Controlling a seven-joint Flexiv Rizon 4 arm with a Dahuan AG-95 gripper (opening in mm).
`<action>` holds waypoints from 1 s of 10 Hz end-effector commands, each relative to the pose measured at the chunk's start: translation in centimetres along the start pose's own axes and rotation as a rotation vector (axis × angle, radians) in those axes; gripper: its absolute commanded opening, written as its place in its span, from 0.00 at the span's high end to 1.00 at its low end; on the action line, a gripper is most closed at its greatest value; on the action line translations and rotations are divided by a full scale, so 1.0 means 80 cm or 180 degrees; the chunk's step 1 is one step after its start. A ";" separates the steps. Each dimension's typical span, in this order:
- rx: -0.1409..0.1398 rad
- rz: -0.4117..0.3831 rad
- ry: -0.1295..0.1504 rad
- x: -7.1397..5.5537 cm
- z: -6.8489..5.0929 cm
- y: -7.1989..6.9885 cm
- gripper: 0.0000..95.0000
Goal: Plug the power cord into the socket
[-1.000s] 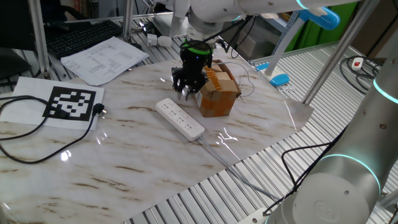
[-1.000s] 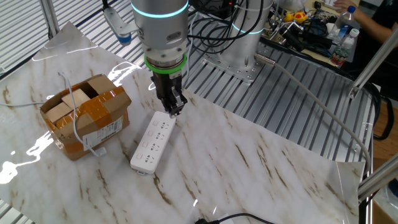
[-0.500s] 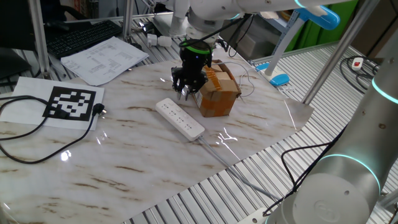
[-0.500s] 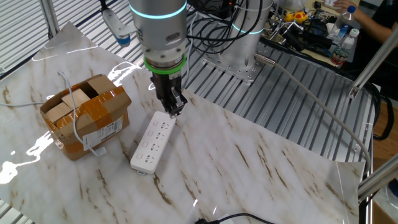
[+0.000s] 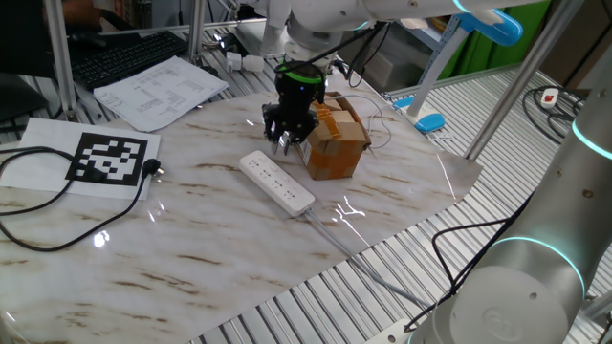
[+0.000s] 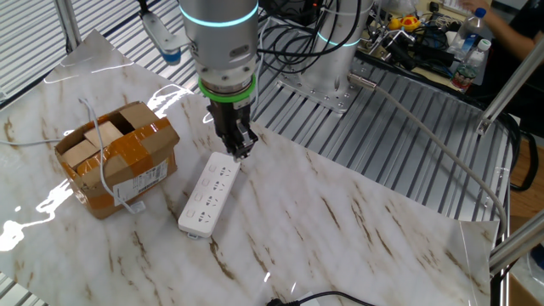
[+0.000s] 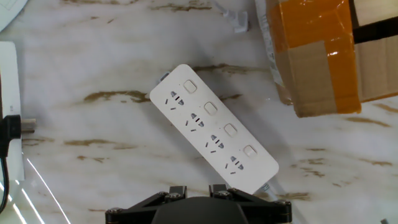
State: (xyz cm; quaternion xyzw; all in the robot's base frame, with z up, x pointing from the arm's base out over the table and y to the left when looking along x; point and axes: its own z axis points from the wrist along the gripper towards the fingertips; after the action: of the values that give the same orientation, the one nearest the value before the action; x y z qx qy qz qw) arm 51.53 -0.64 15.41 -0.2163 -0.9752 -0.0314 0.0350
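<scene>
Since the earlier frames nothing on the tabletop has shifted, and the tool hangs in the same spot, pointing straight down well above the power strip, near the end where its white cable comes out. In the other fixed view the tool sits over the top end of the power strip, its fingers drawn close together; whether anything is pinched between them cannot be told. The hand view shows the power strip lying flat and diagonal on the marble tabletop, four outlets in a row, each with a small square switch beside it, none with a plug in it. A taped cardboard box stands just beside the strip. Well apart from the strip, a black cord lies by a printed marker sheet.
</scene>
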 end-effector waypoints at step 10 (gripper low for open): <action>0.0213 -0.0737 0.0013 0.029 0.006 -0.013 1.00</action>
State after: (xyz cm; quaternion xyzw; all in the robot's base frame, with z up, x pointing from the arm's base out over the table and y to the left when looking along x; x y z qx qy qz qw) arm 49.01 -0.39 15.10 -0.0969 -0.9933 -0.0346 0.0519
